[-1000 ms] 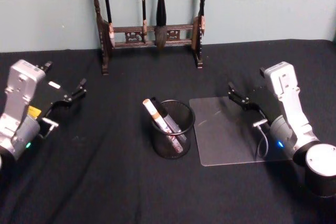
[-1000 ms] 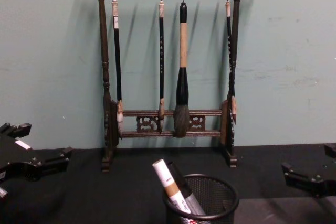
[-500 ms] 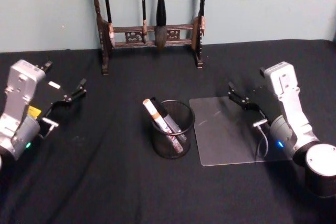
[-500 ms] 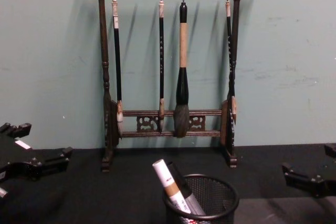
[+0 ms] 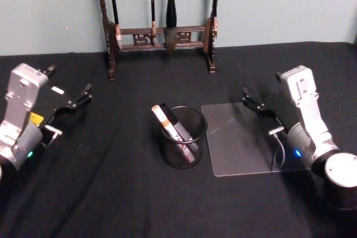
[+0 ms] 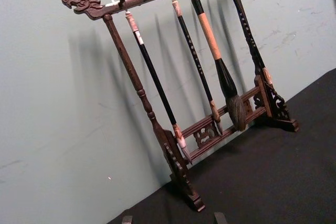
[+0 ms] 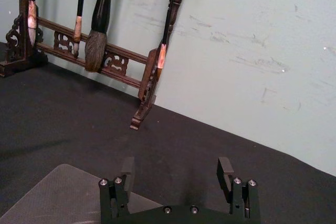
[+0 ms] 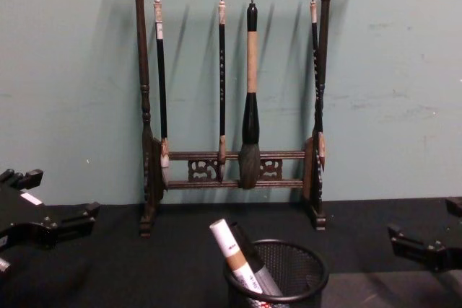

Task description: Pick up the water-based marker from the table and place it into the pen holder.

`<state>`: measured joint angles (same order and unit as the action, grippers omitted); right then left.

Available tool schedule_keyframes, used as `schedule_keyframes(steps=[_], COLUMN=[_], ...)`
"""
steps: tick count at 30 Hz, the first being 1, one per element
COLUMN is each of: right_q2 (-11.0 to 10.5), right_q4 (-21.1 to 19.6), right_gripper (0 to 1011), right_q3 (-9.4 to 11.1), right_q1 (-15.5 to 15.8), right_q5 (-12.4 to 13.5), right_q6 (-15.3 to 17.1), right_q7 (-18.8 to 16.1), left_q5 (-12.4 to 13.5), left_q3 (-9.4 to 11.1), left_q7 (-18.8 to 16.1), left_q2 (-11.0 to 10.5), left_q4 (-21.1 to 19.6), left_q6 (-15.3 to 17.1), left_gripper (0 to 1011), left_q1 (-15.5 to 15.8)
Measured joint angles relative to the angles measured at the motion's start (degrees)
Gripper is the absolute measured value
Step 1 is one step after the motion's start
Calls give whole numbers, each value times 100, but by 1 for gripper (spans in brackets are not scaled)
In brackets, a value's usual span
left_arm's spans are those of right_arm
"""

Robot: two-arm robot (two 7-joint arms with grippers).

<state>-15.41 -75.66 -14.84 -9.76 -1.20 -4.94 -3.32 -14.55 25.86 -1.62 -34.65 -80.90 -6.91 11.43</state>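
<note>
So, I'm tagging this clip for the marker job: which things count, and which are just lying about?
Belonging to the job:
- marker, leaning inside the holder
- pen holder
- left gripper and right gripper, open, either side of it

Lying about:
- brush rack with hanging brushes
- clear mat

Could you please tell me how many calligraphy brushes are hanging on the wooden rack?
4: a thin dark brush by the carved dark wooden rack's left post, another thin one left of centre, the thick tan-handled brush at centre, and a thin one against the right post.
</note>
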Motion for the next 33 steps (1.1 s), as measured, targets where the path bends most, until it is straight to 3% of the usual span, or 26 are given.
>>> schedule_keyframes(steps=[33], right_q2=[0], right_q4=[0], right_gripper=[1002], right_q3=[0], right_q1=[0], right_q5=[0], right_q6=[0], right_q7=[0], left_q5=[0], left_q3=[0], left_q7=[0], left_q2=[0], left_q4=[0], left_q6=[0], left_gripper=[1001], left_q1=[0])
